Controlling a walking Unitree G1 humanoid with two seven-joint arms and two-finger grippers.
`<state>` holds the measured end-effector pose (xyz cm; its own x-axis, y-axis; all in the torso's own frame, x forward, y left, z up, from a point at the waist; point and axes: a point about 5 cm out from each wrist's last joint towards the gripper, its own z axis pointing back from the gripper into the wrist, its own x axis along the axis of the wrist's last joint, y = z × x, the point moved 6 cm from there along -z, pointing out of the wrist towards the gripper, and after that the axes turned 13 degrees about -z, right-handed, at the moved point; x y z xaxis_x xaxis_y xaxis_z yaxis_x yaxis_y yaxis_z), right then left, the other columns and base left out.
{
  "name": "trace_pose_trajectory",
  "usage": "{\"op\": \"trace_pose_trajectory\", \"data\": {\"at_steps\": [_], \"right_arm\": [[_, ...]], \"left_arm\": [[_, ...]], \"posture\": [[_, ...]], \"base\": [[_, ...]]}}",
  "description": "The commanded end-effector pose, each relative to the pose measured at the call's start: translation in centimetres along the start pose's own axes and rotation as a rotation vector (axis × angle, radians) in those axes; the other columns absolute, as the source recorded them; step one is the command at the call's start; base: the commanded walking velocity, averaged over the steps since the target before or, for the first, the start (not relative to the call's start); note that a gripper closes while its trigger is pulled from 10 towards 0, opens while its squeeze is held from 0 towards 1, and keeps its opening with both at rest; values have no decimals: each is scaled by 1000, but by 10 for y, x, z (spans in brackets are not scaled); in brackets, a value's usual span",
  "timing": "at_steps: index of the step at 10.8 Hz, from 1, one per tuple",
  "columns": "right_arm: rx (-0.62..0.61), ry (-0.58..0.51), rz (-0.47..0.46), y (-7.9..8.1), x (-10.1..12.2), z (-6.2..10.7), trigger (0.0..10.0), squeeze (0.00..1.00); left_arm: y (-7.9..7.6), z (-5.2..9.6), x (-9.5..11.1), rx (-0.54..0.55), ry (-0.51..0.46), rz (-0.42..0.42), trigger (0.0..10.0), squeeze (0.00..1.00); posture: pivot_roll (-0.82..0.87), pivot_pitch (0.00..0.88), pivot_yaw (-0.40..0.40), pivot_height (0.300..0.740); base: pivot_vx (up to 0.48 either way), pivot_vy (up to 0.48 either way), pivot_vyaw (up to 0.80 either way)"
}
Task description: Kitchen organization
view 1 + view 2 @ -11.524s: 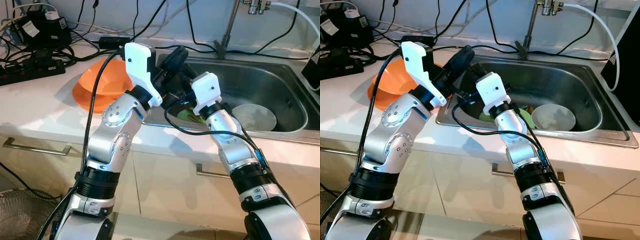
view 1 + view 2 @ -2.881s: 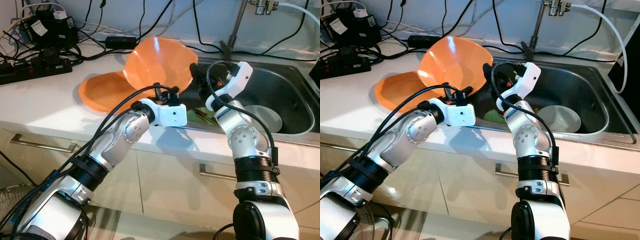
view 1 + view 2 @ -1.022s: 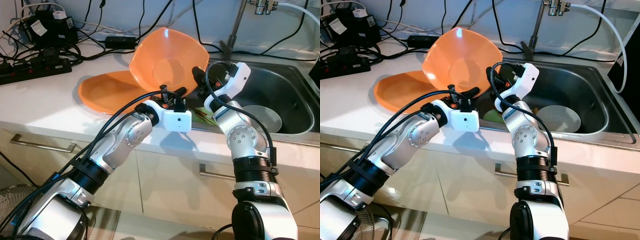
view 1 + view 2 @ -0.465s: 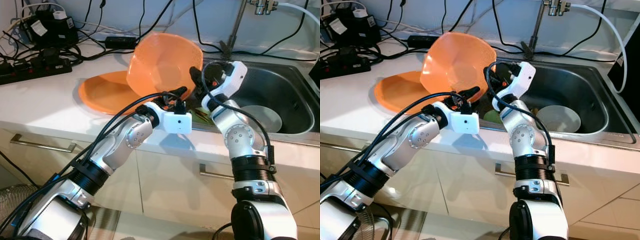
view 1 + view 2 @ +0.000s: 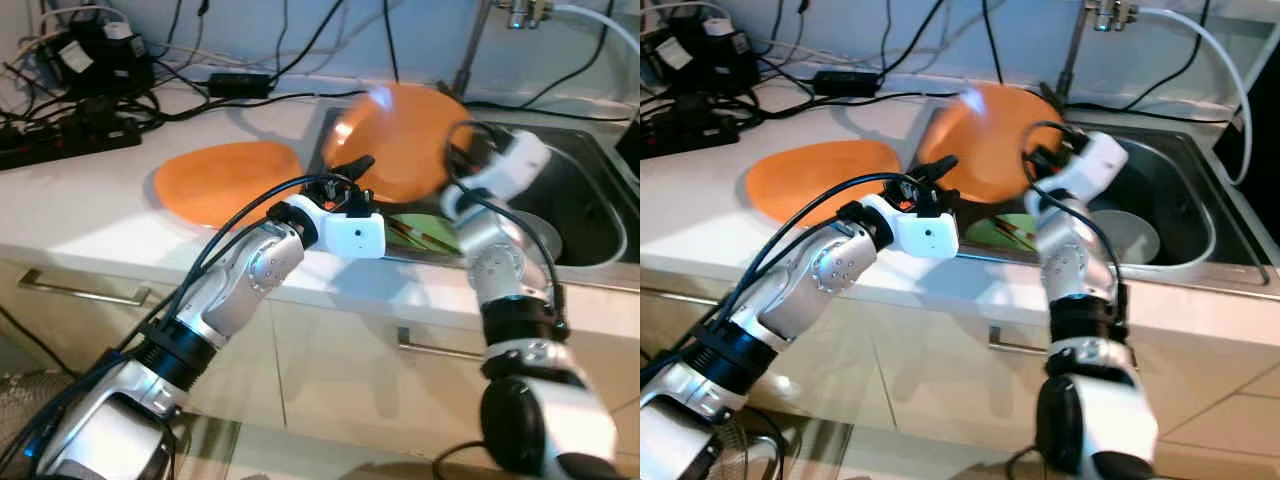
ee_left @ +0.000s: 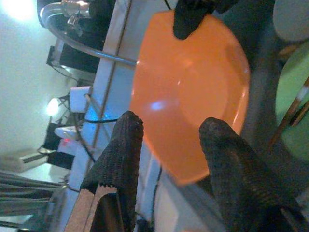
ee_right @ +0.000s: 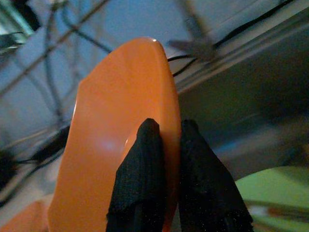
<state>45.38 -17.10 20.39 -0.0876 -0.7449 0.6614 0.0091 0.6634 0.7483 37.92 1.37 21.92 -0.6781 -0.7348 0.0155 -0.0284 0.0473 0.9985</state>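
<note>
— What's nearest us?

— Cabinet fronts with metal drawer handles (image 5: 83,292) under the white surface (image 5: 90,215). The two silver arms reach up over its front edge.

— And the left claw (image 5: 352,172)?

— It hovers over the sink's near left corner, fingers spread apart and holding nothing. In its wrist view the two black fingers (image 6: 118,159) frame the orange bowl (image 6: 190,92) without touching it.

— So who has the bowl?

— The right claw (image 7: 161,159). Its two fingers are pinched tight on the bowl's rim, one on each side of the orange wall. The bowl (image 5: 395,140) is lifted and tilted on edge, above the left part of the steel sink (image 5: 1200,215), blurred in the head views.

— Anything under it?

— A green plate (image 5: 1002,232) with what look like chopsticks (image 5: 412,232) across it, lying in the sink's near left. To the right of that, a white bowl (image 5: 1128,236) sits on the sink bottom, partly hidden by the right arm.

— On the surface itself?

— A flat orange plate (image 5: 225,180) lies left of the sink, well apart from the lifted bowl.

— Farther back?

— A black power strip (image 5: 65,140) and a tangle of black cables (image 5: 160,75) at the left rear, with a black adapter (image 5: 238,84) by the wall. The faucet stem (image 5: 1072,50) rises behind the sink, and a white hose (image 5: 1210,45) curves from it to the right.
</note>
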Motion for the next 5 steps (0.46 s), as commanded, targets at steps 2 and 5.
{"op": "trace_pose_trajectory", "data": {"at_steps": [2, 5], "right_arm": [[5, -99, 176, 10, 24, -9, 10000, 0], [0, -64, 546, -2, 10, -12, 10000, 0]], "left_arm": [[-1, 4, -3, 22, 32, 237, 10000, 0], [-17, 12, -1, -12, 80, 837, 10000, 0]], "posture": [[222, 31, -7, 740], [236, 35, -14, 740]], "base": [[0, 0, 0], [0, 0, 0]]}}
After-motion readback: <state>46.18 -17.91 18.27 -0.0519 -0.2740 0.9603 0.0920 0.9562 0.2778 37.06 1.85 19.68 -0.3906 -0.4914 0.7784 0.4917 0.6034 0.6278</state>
